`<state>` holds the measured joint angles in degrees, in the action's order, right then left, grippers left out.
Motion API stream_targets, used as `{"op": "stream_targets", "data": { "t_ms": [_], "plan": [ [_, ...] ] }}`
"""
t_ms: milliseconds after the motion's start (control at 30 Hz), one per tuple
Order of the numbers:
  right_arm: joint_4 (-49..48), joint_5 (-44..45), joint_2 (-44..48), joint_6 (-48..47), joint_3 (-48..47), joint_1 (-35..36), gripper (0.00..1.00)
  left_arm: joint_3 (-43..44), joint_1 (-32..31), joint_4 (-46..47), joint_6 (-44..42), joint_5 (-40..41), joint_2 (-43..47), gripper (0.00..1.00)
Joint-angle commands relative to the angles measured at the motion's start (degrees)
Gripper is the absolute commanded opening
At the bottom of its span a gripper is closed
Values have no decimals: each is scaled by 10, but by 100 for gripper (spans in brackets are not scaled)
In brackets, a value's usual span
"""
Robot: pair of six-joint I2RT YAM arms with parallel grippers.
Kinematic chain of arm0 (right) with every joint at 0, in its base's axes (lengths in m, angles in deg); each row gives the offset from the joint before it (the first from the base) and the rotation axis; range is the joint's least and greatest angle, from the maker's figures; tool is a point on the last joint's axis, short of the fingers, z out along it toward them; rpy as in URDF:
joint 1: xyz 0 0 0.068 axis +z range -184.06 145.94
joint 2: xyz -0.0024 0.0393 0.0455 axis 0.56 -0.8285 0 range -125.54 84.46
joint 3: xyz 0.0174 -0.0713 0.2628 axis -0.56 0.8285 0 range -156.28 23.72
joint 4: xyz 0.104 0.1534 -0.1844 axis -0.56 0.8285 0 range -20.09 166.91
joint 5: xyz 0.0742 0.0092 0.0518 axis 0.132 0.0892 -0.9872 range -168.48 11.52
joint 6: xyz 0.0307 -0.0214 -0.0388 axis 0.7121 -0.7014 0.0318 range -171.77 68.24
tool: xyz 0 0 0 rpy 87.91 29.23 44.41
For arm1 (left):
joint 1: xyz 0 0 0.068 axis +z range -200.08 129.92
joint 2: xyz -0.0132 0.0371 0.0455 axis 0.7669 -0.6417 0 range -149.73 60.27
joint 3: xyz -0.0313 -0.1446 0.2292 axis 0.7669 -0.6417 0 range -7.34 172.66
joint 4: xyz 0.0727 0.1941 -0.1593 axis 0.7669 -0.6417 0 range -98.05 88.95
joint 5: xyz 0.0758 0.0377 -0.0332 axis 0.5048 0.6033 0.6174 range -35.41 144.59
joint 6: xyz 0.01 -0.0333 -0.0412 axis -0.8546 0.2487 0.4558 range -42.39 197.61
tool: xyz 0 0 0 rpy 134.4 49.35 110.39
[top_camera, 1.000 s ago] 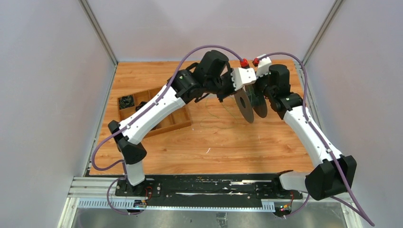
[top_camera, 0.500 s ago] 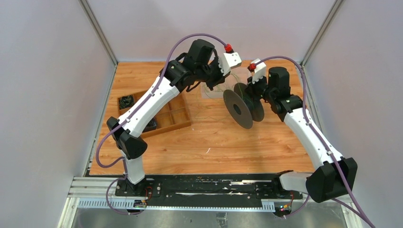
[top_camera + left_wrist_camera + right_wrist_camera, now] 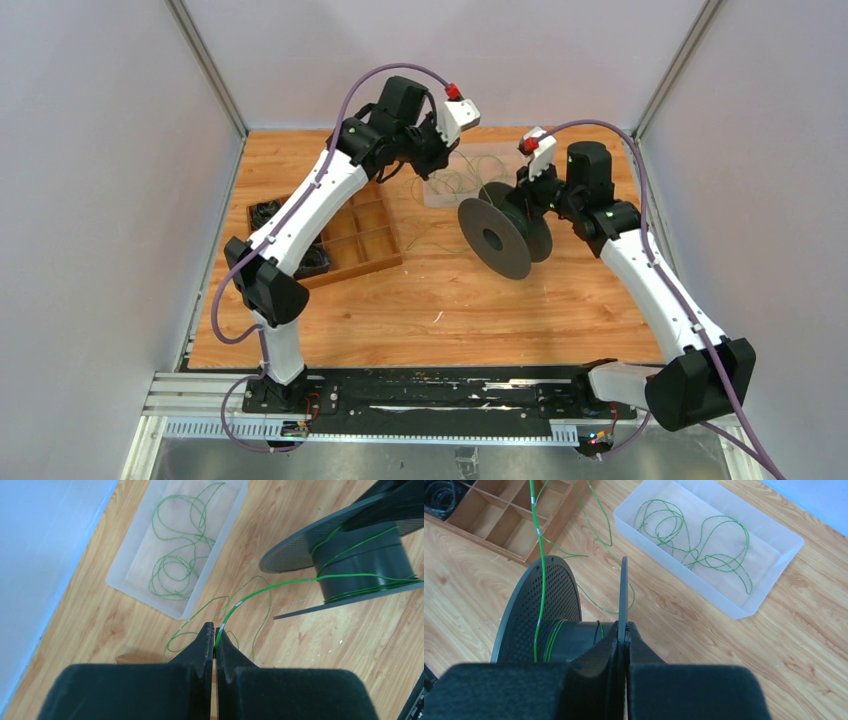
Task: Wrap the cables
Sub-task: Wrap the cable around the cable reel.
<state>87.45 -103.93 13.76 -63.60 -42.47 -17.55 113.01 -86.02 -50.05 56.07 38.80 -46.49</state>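
Note:
A thin green cable [image 3: 270, 587] runs in a slack curve from my left gripper [image 3: 215, 639] to the hub of a dark grey spool [image 3: 357, 562]. The left gripper is shut on the cable, held above the table near the back middle. Several turns of cable lie round the hub [image 3: 555, 636]. My right gripper [image 3: 625, 630] is shut on one flange of the spool [image 3: 495, 238] and holds it off the table. More cable lies in loose loops [image 3: 694, 540] in a clear plastic tray [image 3: 774, 592] and trails over the wood [image 3: 192, 625]. In the top view the left gripper [image 3: 440, 150] is left of the spool.
A wooden divided box [image 3: 365, 240] stands at the left, with black cord bundles [image 3: 265, 213] in its compartments; it also shows in the right wrist view [image 3: 499, 525]. The clear tray [image 3: 450, 190] sits at the back middle. Grey walls enclose the table on three sides.
My left gripper has pulled away from the spool, to the left and back, drawing the cable out. The right gripper has swung the spool left and turned it more face-on.

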Motion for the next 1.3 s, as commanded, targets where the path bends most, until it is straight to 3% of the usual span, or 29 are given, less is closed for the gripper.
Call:
{"op": "stream_targets", "data": {
  "t_ms": [0, 467, 1000, 1267],
  "plan": [
    [-2, -45, 16, 14, -38, 0, 1, -17, 21, 3, 8, -11, -6, 0],
    [27, -111, 11, 74, -109, -8, 1, -134, 65, 73, 25, -9, 11, 0],
    [20, -135, -1, 170, -151, -54, 1, -289, 83, 208, 85, -101, 52, 1],
    [25, -84, -4, 197, -165, -60, 1, -356, 83, 283, 136, -162, 60, 3]
  ]
}}
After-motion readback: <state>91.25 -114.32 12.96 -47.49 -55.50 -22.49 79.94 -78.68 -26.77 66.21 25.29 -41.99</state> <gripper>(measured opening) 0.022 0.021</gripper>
